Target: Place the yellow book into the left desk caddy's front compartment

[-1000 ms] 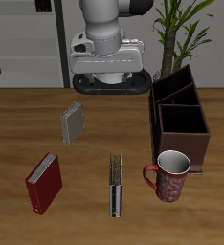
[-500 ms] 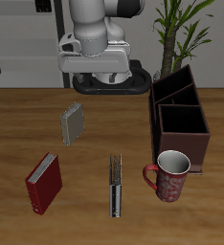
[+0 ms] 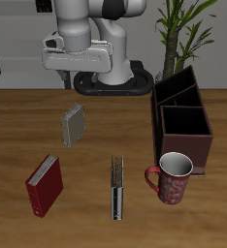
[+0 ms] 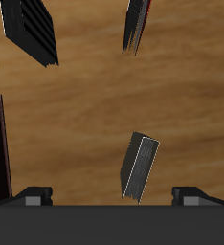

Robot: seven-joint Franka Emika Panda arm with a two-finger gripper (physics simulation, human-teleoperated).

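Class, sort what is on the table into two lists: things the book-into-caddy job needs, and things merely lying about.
Needed: yellow book, left desk caddy, its front compartment.

Lying about: dark red book, thin striped book, red patterned mug, potted plant.

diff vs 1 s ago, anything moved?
Only the arm: its head has slid sideways across the exterior view, away from the left desk caddy and toward the side of the table where the yellow book lies. Nothing gripped or released. The book, caddy, red book, striped book and mug stayed put.
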